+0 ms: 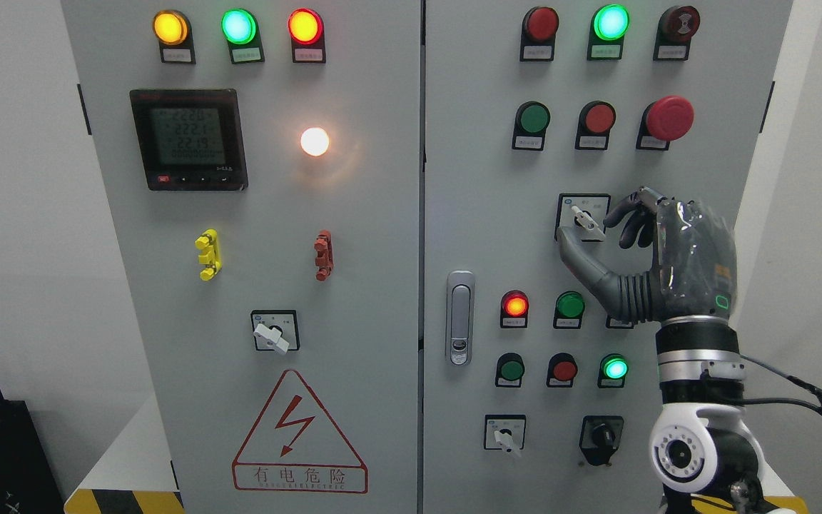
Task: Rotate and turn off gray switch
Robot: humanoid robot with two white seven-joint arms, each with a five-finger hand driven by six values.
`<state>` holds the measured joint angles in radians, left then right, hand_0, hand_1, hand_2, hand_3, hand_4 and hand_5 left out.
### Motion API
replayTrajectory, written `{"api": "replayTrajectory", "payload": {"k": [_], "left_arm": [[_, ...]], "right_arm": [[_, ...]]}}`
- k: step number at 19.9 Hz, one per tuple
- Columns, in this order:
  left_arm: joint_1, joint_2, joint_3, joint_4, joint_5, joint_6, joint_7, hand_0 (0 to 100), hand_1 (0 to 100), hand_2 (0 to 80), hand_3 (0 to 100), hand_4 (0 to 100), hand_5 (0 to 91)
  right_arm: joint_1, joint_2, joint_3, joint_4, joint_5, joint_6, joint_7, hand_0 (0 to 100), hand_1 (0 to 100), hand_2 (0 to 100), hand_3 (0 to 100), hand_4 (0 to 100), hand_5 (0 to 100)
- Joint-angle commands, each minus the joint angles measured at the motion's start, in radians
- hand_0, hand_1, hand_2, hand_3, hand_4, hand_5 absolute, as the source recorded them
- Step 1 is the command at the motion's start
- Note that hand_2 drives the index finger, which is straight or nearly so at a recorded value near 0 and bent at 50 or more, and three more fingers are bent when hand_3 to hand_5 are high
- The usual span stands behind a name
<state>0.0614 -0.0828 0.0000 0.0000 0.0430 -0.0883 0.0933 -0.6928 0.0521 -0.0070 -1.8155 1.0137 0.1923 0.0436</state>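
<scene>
The gray rotary switch (585, 216) sits on a white square plate on the right cabinet door, its handle slanting from upper left to lower right. My right hand (588, 228) reaches up from the lower right and brackets it. The thumb (574, 246) lies at the plate's lower left corner, and the curled fingers (628, 212) hover just right of the plate. The handle shows free between them, with no digit closed on it. The left arm is out of the picture.
A red mushroom button (669, 118) and round push buttons sit above the switch, with lit lamps below it. Similar gray switches are at the left door (272, 333) and lower right door (505, 434), beside a black knob (602, 435). A door latch (460, 318) is at the middle.
</scene>
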Motion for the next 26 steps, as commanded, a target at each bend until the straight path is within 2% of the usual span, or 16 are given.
{"api": "replayTrajectory", "payload": {"k": [1,20,22,26], "left_arm": [[0.000,0.000,-0.002,0.014,0.000,0.001,-0.001,12,39,0.0,0,0,0.0],[0.000,0.000,-0.002,0.014,0.000,0.001,-0.001,12,39,0.0,0,0,0.0],[0.000,0.000,-0.002,0.014,0.000,0.001,0.000,12,39,0.0,0,0,0.0],[0.000,0.000,-0.002,0.014,0.000,0.001,-0.001,12,39,0.0,0,0,0.0]], "right_arm": [[-0.007,0.002,-0.013,0.005,0.008,0.003,-0.001,4,38,63,84,88,100],[-0.025,0.002,-0.011,0.030,0.037,0.012,0.001,9,42,66,86,88,100],[-0.027,0.002,-0.011,0.033,0.045,0.019,0.028,9,42,66,86,88,100],[-0.033,0.002,-0.011,0.033,0.046,0.021,0.033,10,42,67,86,88,100]]}}
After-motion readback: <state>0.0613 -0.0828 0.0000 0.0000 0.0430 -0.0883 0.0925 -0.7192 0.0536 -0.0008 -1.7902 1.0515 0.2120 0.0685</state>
